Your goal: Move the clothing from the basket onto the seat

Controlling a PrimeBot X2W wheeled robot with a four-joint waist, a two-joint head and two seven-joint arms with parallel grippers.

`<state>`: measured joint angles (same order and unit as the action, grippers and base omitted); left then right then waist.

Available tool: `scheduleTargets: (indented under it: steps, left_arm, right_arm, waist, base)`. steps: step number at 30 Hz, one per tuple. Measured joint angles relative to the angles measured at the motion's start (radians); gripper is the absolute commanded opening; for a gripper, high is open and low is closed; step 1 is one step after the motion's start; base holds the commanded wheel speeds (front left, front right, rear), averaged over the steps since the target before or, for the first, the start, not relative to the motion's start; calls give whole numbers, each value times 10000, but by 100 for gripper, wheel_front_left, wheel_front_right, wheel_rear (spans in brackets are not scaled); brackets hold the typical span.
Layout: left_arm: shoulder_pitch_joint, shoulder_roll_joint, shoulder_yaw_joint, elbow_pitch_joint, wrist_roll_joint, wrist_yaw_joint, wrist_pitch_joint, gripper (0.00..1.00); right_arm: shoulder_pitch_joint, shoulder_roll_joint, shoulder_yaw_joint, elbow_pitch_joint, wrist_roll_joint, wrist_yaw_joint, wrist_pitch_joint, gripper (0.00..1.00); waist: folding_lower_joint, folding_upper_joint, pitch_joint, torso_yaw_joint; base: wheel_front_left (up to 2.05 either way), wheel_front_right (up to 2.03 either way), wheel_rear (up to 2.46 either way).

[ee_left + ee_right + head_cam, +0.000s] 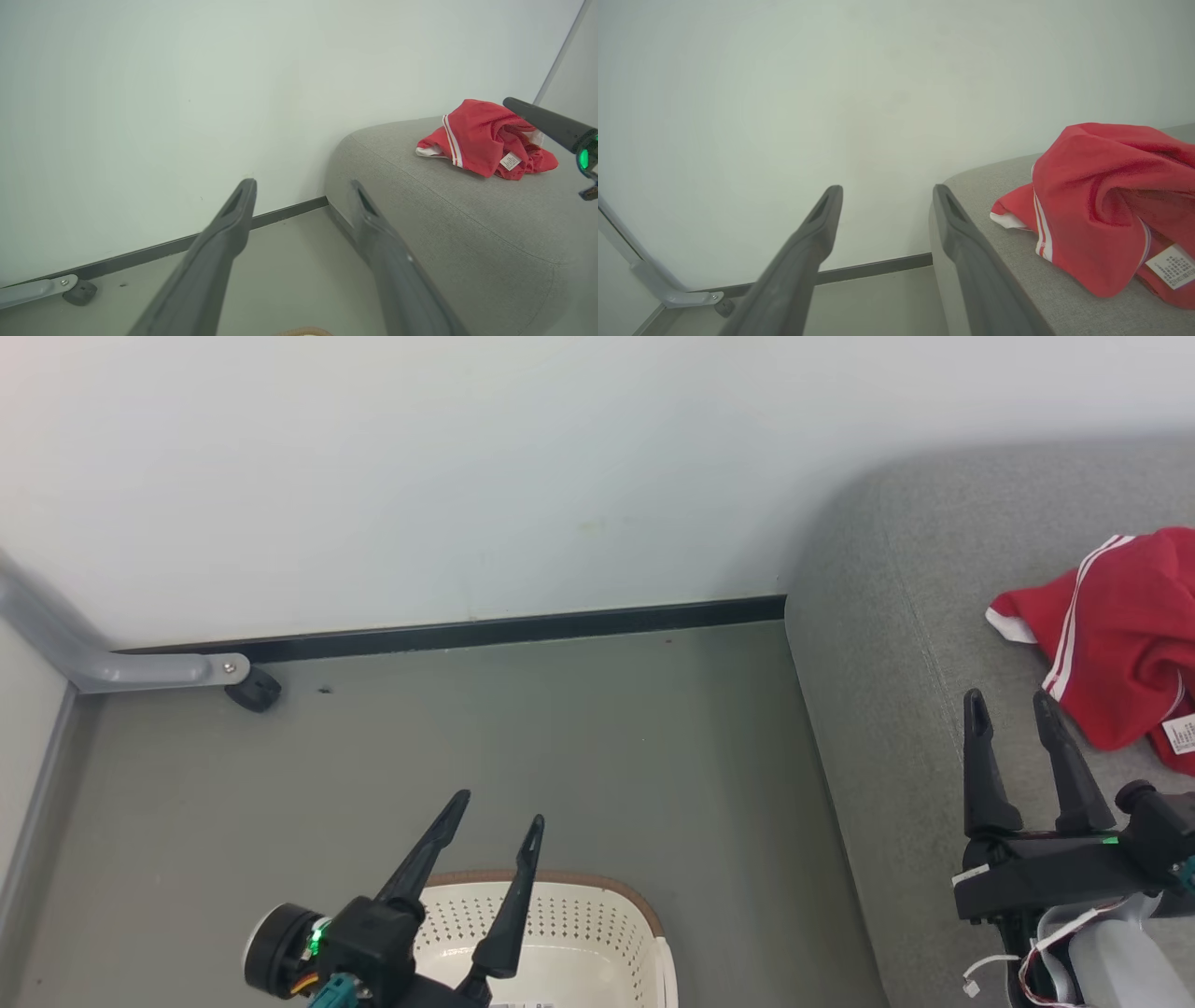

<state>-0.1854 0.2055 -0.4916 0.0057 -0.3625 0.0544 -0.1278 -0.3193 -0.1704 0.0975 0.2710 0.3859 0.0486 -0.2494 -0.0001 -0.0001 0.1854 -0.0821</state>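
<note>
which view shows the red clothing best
The left wrist view: almost all of the red clothing shows, heaped on the grey seat, with its white stripes and label visible. The head view cuts the clothing off at the right edge. The right wrist view is closer but crops the clothing too.

Grey castor leg [149,669] near black baseboard [485,633]

Floor [579,737]: bare across the centre, free from the basket to the wall.
Wall [467,476]: closes off 12 o'clock.
Seat [878,691]: blocks 3 o'clock; its left part is bare.
Clothing [1120,635]: heaped on the seat at 3 o'clock.
Leg [159,669]: grey metal with a castor, at 10 o'clock by the wall.
Basket [597,915]: at 6 o'clock, with a free strip of floor between it and the seat.
</note>
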Motion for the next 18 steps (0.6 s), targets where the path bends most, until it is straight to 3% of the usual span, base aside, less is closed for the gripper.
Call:
scheduleTargets:
  steps: [18]
  left_arm:
    - [1055, 88, 1473, 445, -384, 516, -431, 100]
  right_arm:
    - [1850, -2, 453, -857, -431, -234, 15, 100]
  waist:
    - [0, 0, -899, 289]
  base:
    - [0, 0, 0]
